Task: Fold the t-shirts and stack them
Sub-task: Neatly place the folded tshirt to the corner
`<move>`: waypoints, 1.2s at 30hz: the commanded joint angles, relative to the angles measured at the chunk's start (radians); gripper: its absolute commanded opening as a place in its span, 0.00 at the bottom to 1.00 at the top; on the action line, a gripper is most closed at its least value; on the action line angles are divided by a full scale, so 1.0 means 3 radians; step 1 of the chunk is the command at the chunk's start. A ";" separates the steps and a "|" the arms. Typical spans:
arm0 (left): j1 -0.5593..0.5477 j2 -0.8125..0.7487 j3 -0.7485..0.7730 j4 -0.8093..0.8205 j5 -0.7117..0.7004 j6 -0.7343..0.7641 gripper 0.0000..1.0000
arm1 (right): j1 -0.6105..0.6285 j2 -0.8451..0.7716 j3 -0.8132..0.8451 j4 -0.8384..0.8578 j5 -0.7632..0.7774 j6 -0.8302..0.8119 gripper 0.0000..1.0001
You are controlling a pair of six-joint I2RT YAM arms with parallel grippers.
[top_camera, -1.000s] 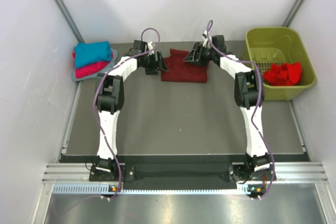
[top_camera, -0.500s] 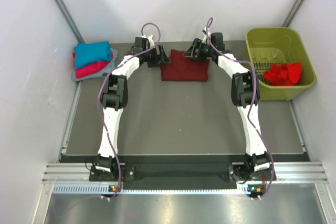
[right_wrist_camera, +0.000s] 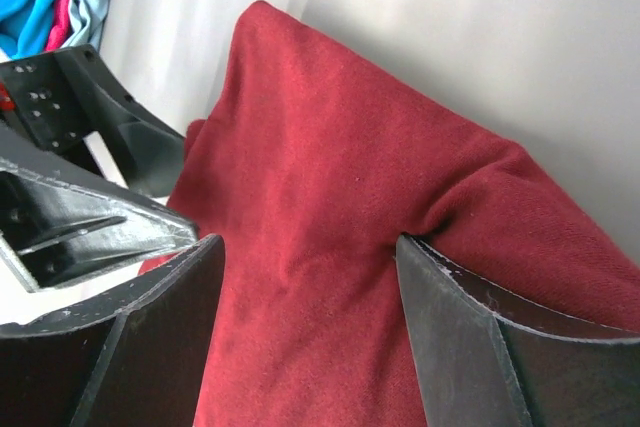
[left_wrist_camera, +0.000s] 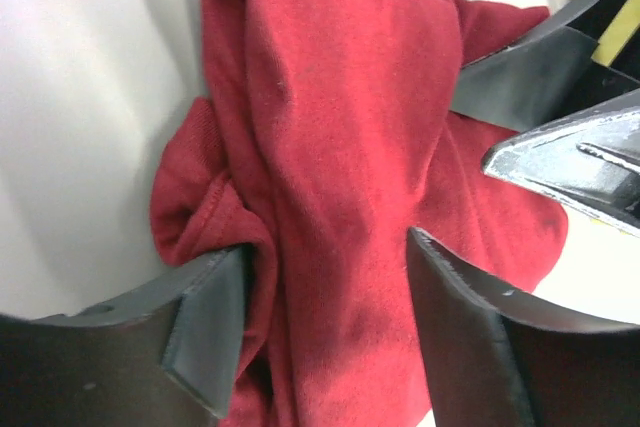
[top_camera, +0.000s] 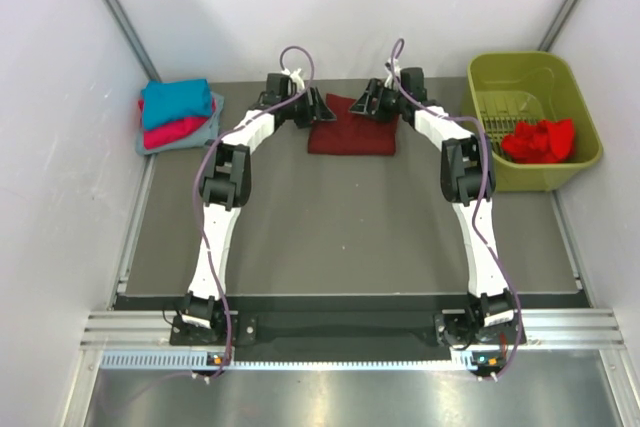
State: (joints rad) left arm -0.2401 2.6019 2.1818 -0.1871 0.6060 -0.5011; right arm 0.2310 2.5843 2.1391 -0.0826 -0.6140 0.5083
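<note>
- While both arms reach across the grey counter (top_camera: pixel 340 217), the dark maroon folded cloth t-shirt (top_camera: pixel 350 135) lies flat, left of the olive-green plastic basket (top_camera: pixel 545 179) and apart from it.
- Jaws of the left pincer (left_wrist_camera: pixel 325 252) stand wide. Its fingers press the shirt end farther from the basket, nothing clamped.
- Jaws of the right pincer (right_wrist_camera: pixel 308 242) stand wide over the end nearer the basket, no hold.
- Inside the basket: crumpled bright red t-shirt (top_camera: pixel 540 139).
- Well left of the basket: stack of folded shirts (top_camera: pixel 175 117), teal on top.

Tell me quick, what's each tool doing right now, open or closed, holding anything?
Left tool: open, astride the dark maroon soft cloth t-shirt, not clamped.
Right tool: open, astride the same t-shirt.
</note>
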 commanded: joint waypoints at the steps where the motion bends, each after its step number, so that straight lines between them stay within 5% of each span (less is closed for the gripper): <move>1: -0.0053 0.0214 -0.0048 -0.0016 0.0153 -0.0038 0.65 | 0.0150 -0.0162 -0.0079 -0.0062 -0.0055 -0.0033 0.70; 8: -0.0105 0.0326 -0.0012 0.0102 0.0393 -0.0119 0.57 | 0.0212 -0.0264 -0.0166 -0.0057 -0.0085 -0.0002 0.70; 11: -0.0125 0.0357 -0.0037 0.0128 0.0516 -0.0135 0.45 | 0.0212 -0.0300 -0.0217 -0.0072 -0.0081 -0.0012 0.70; 13: -0.0125 0.0352 -0.0073 0.0128 0.0547 -0.0150 0.24 | 0.0217 -0.0305 -0.0227 -0.0083 -0.0070 -0.0017 0.70; 15: -0.0120 0.0327 -0.0089 0.0118 0.0552 -0.0150 0.15 | 0.0217 -0.0326 -0.0243 -0.0083 -0.0065 -0.0033 0.70; 16: -0.0110 0.0316 -0.0094 0.0097 0.0507 -0.0125 0.00 | 0.0217 -0.0331 -0.0243 -0.0083 -0.0065 -0.0043 0.70; 36: 0.0493 -0.0818 -0.0186 -0.0807 0.0235 0.0581 0.00 | -0.0407 -0.1220 -0.0477 -0.0267 -0.0009 -0.0365 0.70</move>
State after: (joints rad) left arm -0.1143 2.5057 2.1212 -0.3595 0.6952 -0.4019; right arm 0.1215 2.3005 2.0342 -0.1509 -0.6201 0.4515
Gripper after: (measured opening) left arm 0.218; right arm 0.700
